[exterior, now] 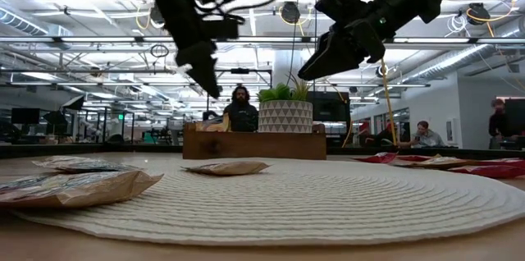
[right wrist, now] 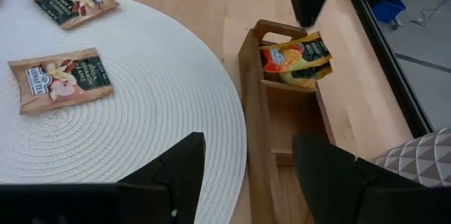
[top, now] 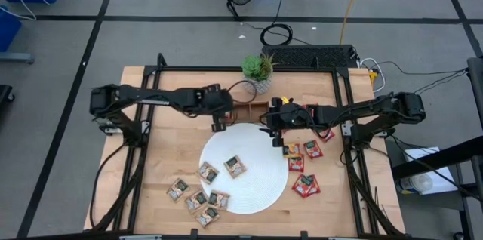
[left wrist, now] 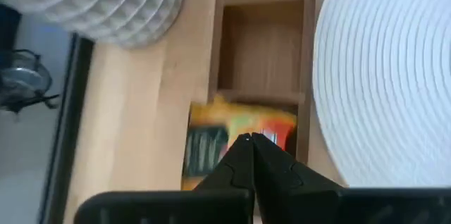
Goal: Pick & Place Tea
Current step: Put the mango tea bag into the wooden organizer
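tan tea sachets point(exterior: 78, 185) sit closest to the low camera, lying flat at the near left edge of the white round mat point(exterior: 328, 199), with one more tan sachet point(exterior: 225, 167) further back on the mat. from above, two tan ones point(top: 235, 167) lie on the mat itself and a little cluster of four or so point(top: 198, 200) sits on and just off its lower-left edge on the wooden table point(top: 158, 142). red sachets point(top: 306, 186) are spread on the table just right of the mat, five i think, though a couple overlap so it's hard to count.

left gripper point(top: 219, 125) hangs above the left end of the wooden tray point(right wrist: 257, 111), which sits at the far edge of the mat, just in front of the potted plant point(top: 257, 72). its fingers point(left wrist: 246, 160) are pinched fully together and hold nothing. right below them in the tray's end compartment lie two tea sachets point(right wrist: 296, 58), yellow-orange with dark print, tilted and leaning on the tray wall, a bit crumpled. the other two compartments look bare.

right gripper point(top: 276, 136) hovers over the far right part of the mat, near the tray, fingers point(right wrist: 169, 175) partly open with nothing between them.

people are visible in the room behind the table, one right behind the tray in the low view.
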